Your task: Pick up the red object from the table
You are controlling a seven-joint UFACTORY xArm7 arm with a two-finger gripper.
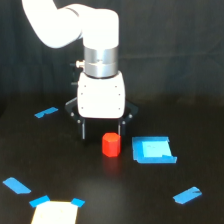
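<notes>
The red object (111, 144) is a small red-orange stubby block standing upright on the dark table (75, 170), near the middle of the exterior view. My gripper (102, 134) hangs from the white arm directly behind and slightly above it. Its two dark fingers (82, 130) point down and stand wide apart, so it is open and holds nothing. The red object sits nearer the finger on the exterior view's right, slightly in front of the fingertips. I cannot tell whether the fingertips touch the table.
A blue square patch (152, 150) lies just to the exterior view's right of the red object. Blue tape strips lie at the back left (46, 112), front left (16, 186) and front right (187, 195). A pale rectangle (55, 212) sits at the front edge.
</notes>
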